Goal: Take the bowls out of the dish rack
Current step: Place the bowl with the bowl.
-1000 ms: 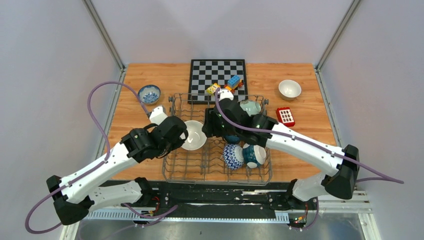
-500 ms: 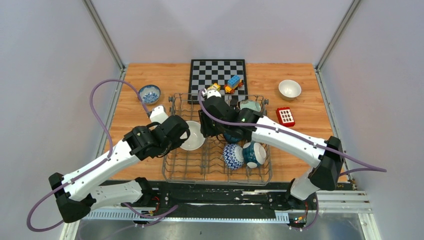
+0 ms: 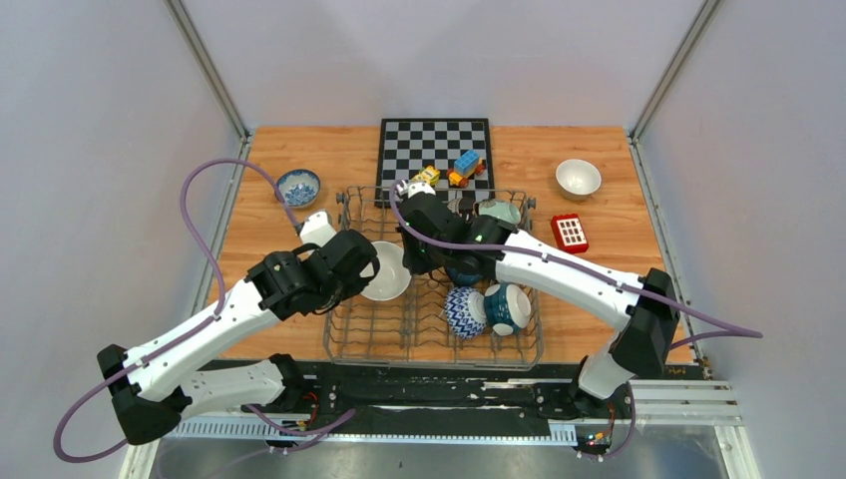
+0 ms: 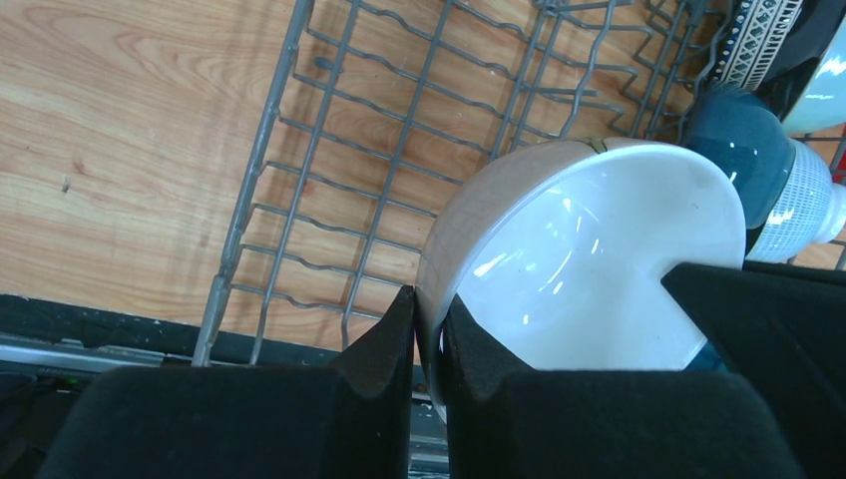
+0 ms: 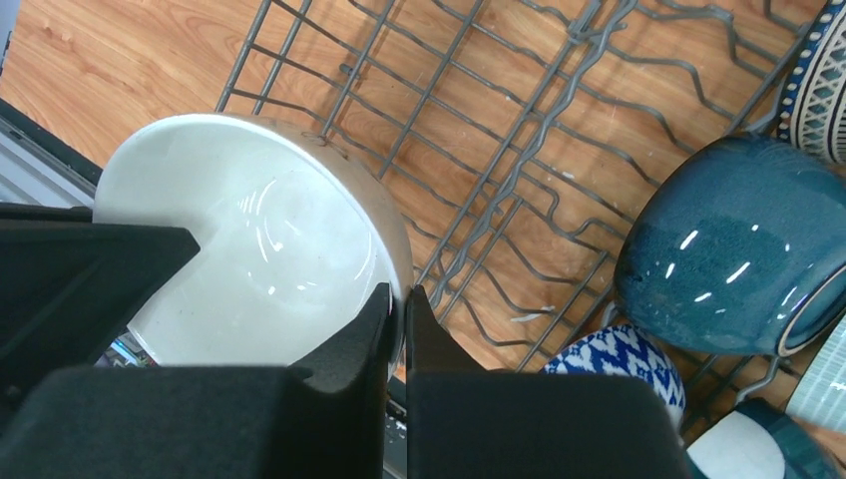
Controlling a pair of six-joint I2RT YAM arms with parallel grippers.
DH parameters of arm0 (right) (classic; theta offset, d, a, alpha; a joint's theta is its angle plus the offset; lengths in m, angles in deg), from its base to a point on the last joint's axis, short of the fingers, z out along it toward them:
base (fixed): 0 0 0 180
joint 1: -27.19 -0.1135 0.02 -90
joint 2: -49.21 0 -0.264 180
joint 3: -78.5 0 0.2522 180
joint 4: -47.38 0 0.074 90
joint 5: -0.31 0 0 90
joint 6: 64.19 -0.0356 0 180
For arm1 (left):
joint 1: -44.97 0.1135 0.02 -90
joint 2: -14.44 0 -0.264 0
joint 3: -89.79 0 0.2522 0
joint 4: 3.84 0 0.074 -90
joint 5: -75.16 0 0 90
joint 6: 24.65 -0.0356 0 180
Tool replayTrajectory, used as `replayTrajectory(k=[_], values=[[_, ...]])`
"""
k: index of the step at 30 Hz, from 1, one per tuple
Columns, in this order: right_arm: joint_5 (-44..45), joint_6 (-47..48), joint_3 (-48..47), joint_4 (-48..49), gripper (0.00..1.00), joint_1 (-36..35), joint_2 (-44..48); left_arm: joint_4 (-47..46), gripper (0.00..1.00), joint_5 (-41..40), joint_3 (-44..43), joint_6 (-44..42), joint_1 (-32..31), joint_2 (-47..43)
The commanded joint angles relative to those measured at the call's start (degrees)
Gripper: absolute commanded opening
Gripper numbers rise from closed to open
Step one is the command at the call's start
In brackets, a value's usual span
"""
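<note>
Bowl (image 4: 589,259), glossy cream, rim pinched by left jaws, right jaws, over wire rack (image 4: 264,140)

cream bowl (image 4: 589,269) rim pinched in left claw (image 4: 429,307), dish rack (image 4: 329,160) behind

Robot lab test cell, not a kitchen: wood surface (image 3: 299,150) boxed in by plain white panels (image 3: 90,150) on aluminium posts (image 3: 207,65). Left arm (image 3: 200,334) and right arm (image 3: 579,279) are bolted to a base rail (image 3: 449,387) just in front of the dish rack (image 3: 399,334). Chessboard (image 3: 435,145) and toy blocks (image 3: 461,165) sit just behind it.
</note>
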Motion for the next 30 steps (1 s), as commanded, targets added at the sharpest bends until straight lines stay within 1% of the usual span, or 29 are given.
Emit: replayTrajectory(k=[1, 3, 4, 5, 10, 12, 13, 14, 15, 19, 22, 24, 27, 30], values=[[0.55, 1.37, -1.29, -2.42, 0.0, 0.0, -1.1, -3.83, 0.0, -1.17, -1.47, 1.25, 0.29, -0.7], [0.95, 1.31, -1.32, -2.57, 0.0, -0.01, -0.71, -4.38, 0.0, -1.11, -1.38, 0.3, 0.26, -0.88], [1.41, 1.27, -1.36, -2.81, 0.0, 0.0, -0.59, -4.96, 0.07, -0.74, -1.19, -0.37, 0.26, -1.01], [1.9, 1.3, -1.54, -3.14, 0.0, 0.01, -0.28, -5.52, 0.17, -0.51, -1.07, -1.08, 0.26, -1.16], [3.19, 1.95, -3.47, -5.04, 0.0, 0.04, 0.88, -8.86, 0.59, 1.34, -0.71, -4.85, 0.28, -2.39], [4.29, 2.61, -4.5, -6.66, 0.0, 0.32, 1.58, -9.17, 0.78, 1.37, -1.38, -6.6, 0.31, -2.99], [4.8, 3.19, -5.12, -7.65, 0.0, 0.64, 2.1, -9.32, 0.86, 1.2, -1.73, -7.75, 0.28, -3.44], [5.34, 3.79, -5.7, -8.82, 0.0, 1.12, 2.82, -9.48, 0.97, 1.02, -2.29, -8.9, 0.27, -4.0], [5.94, 4.17, -6.27, -10.12, 0.0, 1.94, 3.69, -9.55, 0.99, 0.56, -2.77, -10.47, 0.26, -4.66], [7.18, 6.25, -9.14, -15.45, 0.0, 7.68, 8.33, -12.41, 1.0, 0.29, -3.12, -18.88, 0.29, -9.81], [7.56, 8.95, -12.64, -19.91, 0.0, 15.03, 10.57, -16.29, 1.0, 1.02, -0.84, -26.51, 0.26, -14.24], [7.21, 10.4, -14.6, -21.4, 0.0, 21.04, 11.41, -17.26, 1.0, -0.01, 1.36, -28.14, 0.29, -16.94], [6.52, 12.6, -16.25, -21.09, 0.0, 30.81, 12.28, -17.73, 1.0, -1.08, 5.15, -29.93, 0.26, -20.11], [6.02, 13.81, -13.97, -15.74, 0.0, 38.4, 13.84, -17.1, 1.0, -1.85, 8.74, -29.88, 0.27, -22.17]])
